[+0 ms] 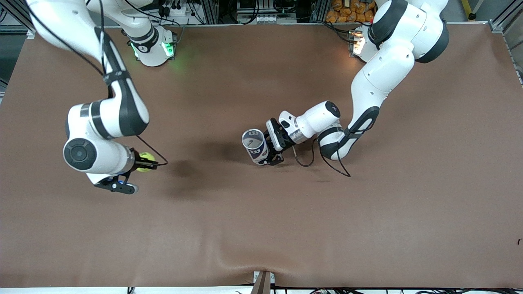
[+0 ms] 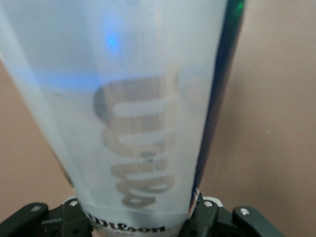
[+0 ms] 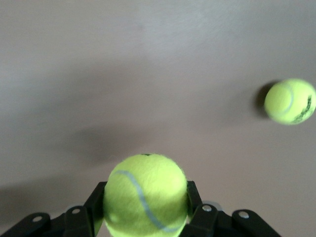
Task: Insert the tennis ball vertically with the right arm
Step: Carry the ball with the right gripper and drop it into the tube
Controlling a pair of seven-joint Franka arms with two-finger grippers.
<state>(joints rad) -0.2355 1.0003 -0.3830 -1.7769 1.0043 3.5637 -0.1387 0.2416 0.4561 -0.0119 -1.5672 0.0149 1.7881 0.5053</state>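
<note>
My right gripper [image 1: 144, 163] is shut on a yellow-green tennis ball [image 1: 146, 158] and holds it above the table toward the right arm's end. In the right wrist view the ball [image 3: 145, 195] sits between the fingers [image 3: 195, 197]. My left gripper [image 1: 263, 149] is shut on a white and blue Wilson ball can [image 1: 254, 146] over the middle of the table. The can is steeply tilted with its open mouth up. In the left wrist view the can [image 2: 143, 123] fills the frame between the fingers [image 2: 205, 217].
A second tennis ball [image 3: 290, 101] lies on the brown table [image 1: 261, 224]; it shows only in the right wrist view. The arms' bases stand along the table's edge farthest from the front camera.
</note>
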